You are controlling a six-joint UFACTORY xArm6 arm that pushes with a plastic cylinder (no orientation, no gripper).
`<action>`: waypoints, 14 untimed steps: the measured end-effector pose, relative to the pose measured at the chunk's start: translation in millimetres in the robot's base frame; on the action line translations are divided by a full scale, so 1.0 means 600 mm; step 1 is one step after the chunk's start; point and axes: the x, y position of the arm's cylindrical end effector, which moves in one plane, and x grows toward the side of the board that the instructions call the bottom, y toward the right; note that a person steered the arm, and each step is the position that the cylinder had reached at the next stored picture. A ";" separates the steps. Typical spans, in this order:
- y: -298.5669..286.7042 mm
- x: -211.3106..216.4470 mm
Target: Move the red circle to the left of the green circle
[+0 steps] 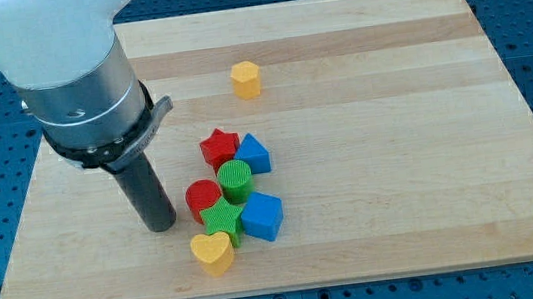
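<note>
Blocks: two red, two green, two blue, two yellow. My tip (161,225) just left of red circle (203,198), beside green circle (235,179). No fingers: plain rod.

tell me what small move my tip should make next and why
Probably a short nudge up and toward the view's right. My tip sits just left of the red circle, which lies lower left of the green circle, close against it and the green star. That push would bring the red circle level with the green circle's left side.
</note>
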 end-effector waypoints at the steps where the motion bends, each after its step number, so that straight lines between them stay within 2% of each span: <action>1: -0.013 0.019; 2: -0.023 0.061; 3: -0.002 0.065; 5: 0.096 0.091; 7: 0.070 0.095; 8: 0.065 0.126; 9: 0.068 0.128; 11: 0.146 0.108; 12: 0.144 0.109; 13: 0.104 0.124; 14: 0.057 0.103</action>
